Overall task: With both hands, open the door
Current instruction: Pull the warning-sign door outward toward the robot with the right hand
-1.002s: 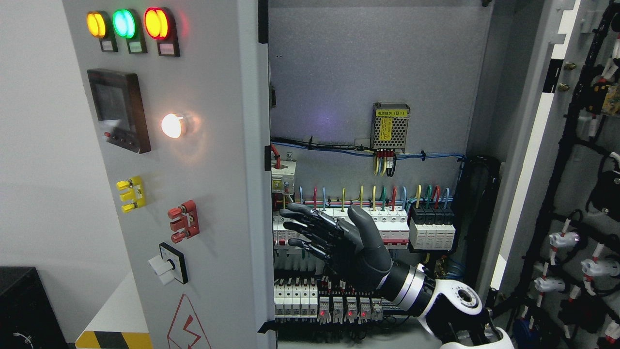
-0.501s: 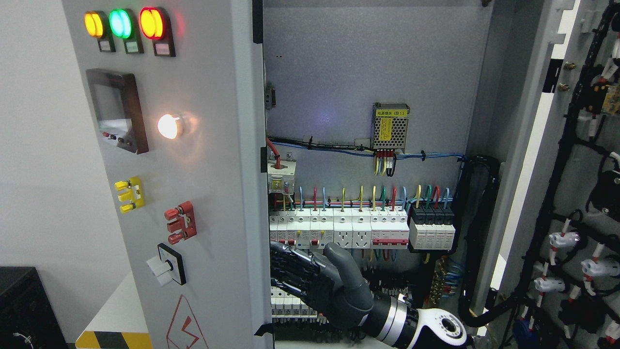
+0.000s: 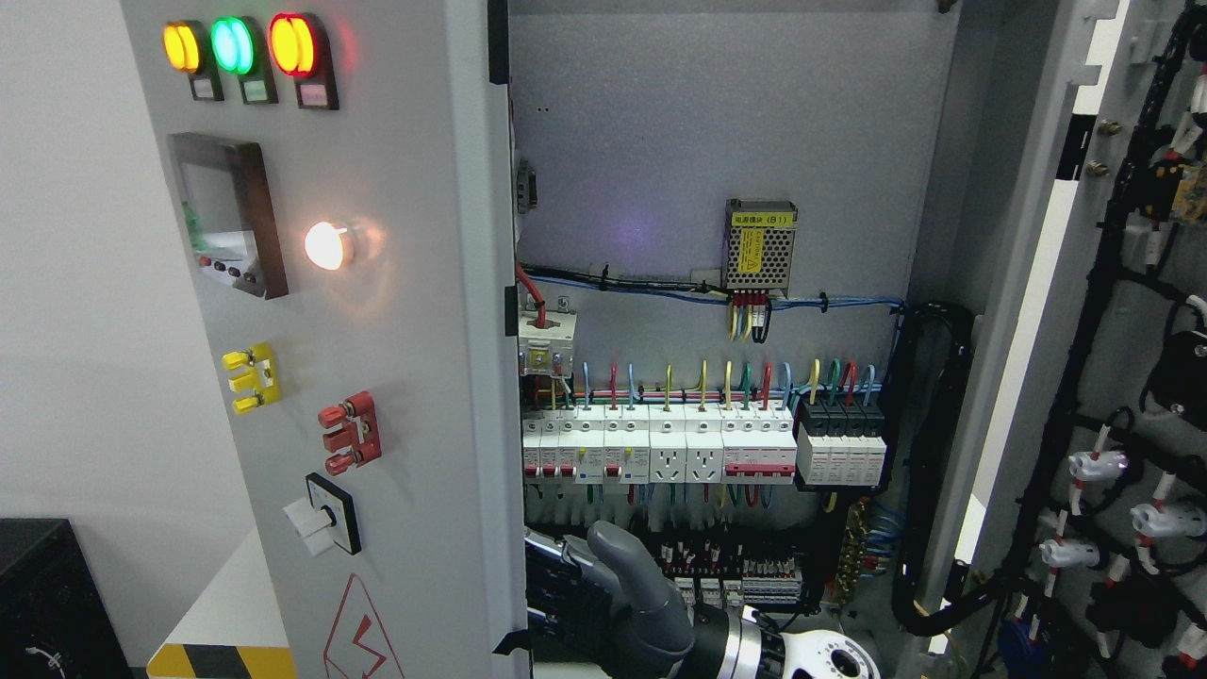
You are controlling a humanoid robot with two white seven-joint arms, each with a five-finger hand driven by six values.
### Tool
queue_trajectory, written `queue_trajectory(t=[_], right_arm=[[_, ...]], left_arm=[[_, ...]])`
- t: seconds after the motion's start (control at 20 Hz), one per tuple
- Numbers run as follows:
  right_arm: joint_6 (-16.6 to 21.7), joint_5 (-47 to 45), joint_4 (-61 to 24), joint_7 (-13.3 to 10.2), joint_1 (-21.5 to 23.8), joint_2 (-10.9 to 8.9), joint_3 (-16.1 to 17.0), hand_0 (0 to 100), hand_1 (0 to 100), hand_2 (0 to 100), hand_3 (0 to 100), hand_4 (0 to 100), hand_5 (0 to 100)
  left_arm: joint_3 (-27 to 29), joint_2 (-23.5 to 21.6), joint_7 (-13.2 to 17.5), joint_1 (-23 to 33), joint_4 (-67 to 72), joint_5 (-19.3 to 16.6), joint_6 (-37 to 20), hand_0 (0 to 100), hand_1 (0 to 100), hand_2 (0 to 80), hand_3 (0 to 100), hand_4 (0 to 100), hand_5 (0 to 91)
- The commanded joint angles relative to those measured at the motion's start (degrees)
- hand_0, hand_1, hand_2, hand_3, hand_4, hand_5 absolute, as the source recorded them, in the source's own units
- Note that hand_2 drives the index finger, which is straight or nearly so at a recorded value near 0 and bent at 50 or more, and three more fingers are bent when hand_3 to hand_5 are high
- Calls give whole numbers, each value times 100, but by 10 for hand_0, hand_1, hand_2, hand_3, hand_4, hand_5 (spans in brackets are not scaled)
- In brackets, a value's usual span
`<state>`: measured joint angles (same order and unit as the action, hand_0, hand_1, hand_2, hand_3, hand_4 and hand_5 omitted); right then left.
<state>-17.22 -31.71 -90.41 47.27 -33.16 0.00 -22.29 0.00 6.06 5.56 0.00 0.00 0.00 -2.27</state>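
Observation:
The grey left cabinet door [image 3: 405, 377] stands ajar, its front carrying three indicator lamps [image 3: 240, 47], a small screen [image 3: 226, 215] and a rotary switch [image 3: 325, 514]. My right hand [image 3: 566, 589] is low in the cabinet opening, its arm coming in from the bottom edge right of the middle. Its fingers [image 3: 552, 580] are stretched out towards the door's inner edge and hold nothing; their tips are hidden behind that edge. The right door [image 3: 1028, 283] is swung wide open at the right. My left hand is out of view.
Inside the cabinet are a row of white breakers [image 3: 660, 443], black breakers [image 3: 839, 443], a power module [image 3: 759, 243] and coloured wiring. The right door's inner side carries black cable looms [image 3: 1113, 377]. A black box [image 3: 47, 604] stands at the lower left.
My right hand has dropped from in front of the breakers to the bottom of the opening and moved left. The left door's edge has shifted slightly to the left.

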Motion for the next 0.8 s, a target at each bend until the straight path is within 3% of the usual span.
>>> queue_trajectory(t=[0.0,0.4,0.75], right_arm=[[8,-11,-258,2,90,88,-548,0,0,0,0,0,0],[8,-11,-469,2,292,88,-1049,0,0,0,0,0,0],[8,24,-469,-42,328,176,-1199,0,0,0,0,0,0]], left_arm=[[-18,0,-2,-193,18,97,7,0,0,0,0,0,0],[-18,9,-2,-193,18,105,-2,0,0,0,0,0,0],[-18,0,-2,-193,18,97,-2,0,0,0,0,0,0]])
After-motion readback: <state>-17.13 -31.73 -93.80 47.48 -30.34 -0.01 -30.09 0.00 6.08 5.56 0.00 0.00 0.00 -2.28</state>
